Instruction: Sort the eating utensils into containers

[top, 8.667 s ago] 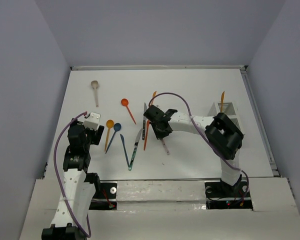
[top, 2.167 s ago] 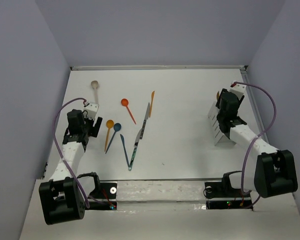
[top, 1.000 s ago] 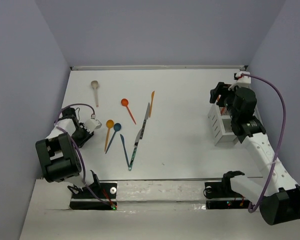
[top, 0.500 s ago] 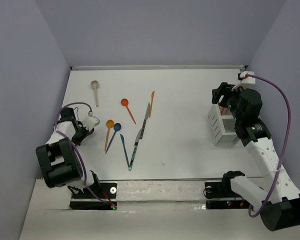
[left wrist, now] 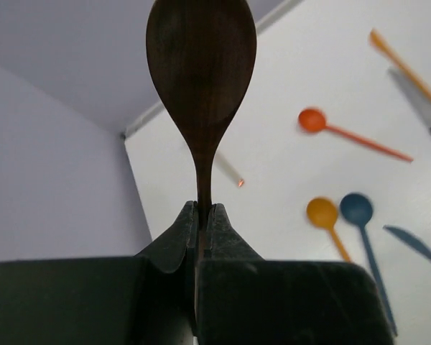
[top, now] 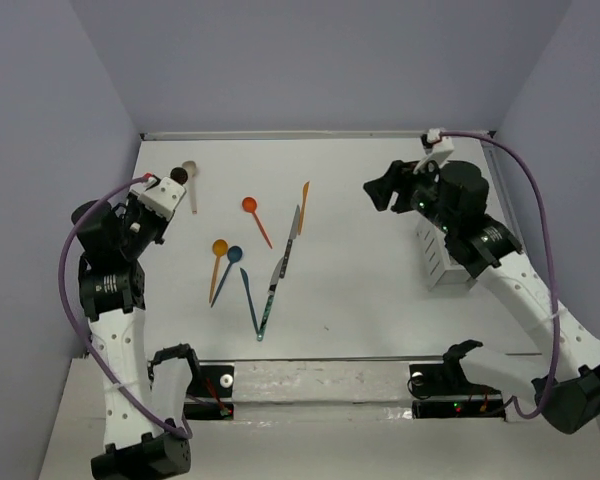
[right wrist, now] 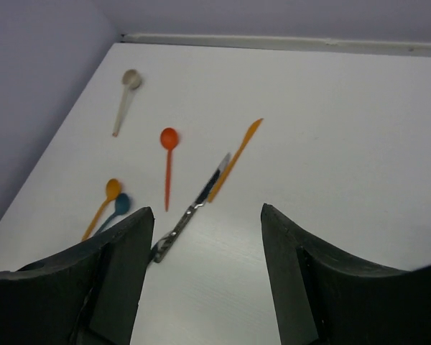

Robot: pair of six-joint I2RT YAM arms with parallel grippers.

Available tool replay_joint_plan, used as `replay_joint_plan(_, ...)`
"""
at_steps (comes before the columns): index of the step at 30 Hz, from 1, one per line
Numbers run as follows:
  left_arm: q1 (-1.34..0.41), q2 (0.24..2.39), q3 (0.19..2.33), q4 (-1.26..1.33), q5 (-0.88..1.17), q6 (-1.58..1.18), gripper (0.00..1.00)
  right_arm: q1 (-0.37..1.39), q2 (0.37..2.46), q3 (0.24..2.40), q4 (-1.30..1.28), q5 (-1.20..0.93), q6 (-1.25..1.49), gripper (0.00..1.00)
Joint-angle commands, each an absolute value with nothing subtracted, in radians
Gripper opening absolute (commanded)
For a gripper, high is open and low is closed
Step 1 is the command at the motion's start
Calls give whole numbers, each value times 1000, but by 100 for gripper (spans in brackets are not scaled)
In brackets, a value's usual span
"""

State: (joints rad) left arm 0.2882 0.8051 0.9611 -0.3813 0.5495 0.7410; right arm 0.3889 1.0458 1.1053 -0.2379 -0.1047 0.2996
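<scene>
While the left gripper (left wrist: 203, 215) is clamped shut on the thin neck of a dark spoon (left wrist: 201, 65), the oval bowl stands upright against the light. It reads near-black and smooth there, and brownish in the top view. It is held in the air over the far left of the surface (top: 380, 300).

Right gripper (right wrist: 205, 215): matte black fingers spread wide, nothing between them, hovering left of the caddy (top: 437, 262).

Utensils lying flat, most slim moulded plastic:
- beige spoon (right wrist: 129, 80), far left, round bowl, straight pale handle
- orange-red spoon (right wrist: 169, 138), small round bowl, long thin handle
- orange knife (top: 303, 198), tapered, just beside the grey-silver knife (top: 293, 232)
- yellow-orange spoon (right wrist: 112, 190) and blue spoon (right wrist: 121, 204), bowls side by side; touching or only near, cannot tell
- blue knife (top: 248, 292) and a second grey-silver knife (top: 270, 305), forming a V that closes toward the near edge

Caddy: white, boxy, slotted side wall, at the right edge of the surface.

Surface: white, matte, plain, with a pale raised strip (top: 310, 134) along the far edge. Walls (top: 310, 60): pale lavender-grey, featureless.

Hard to read: the right arm (top: 500, 260) covers most of the caddy top, so compartments and contents cannot be made out. In the left wrist view only the handle end of the beige spoon shows; its bowl sits behind the dark spoon. Knife outlines in that view are blurred.
</scene>
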Motion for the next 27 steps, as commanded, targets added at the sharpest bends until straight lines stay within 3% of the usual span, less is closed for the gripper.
replay_joint_plan(1, 163, 778, 1015, -304, 729, 503, 0, 638, 1161, 1250, -146, -18, 351, 68)
replay_joint_plan(6, 6, 733, 982, -190, 660, 387, 0, 887, 1319, 1343, 56, -6, 402, 74)
replay_joint_plan(11, -52, 672, 927, -131, 634, 350, 0, 1014, 1507, 1434, 240, 66, 414, 75)
replay_joint_plan(20, -55, 635, 858, -120, 632, 350, 0, 1077, 1606, 1414, 501, 129, 411, 64)
replay_joint_plan(27, -55, 623, 828, -110, 641, 342, 0, 1077, 1650, 1431, 554, 150, 423, 49)
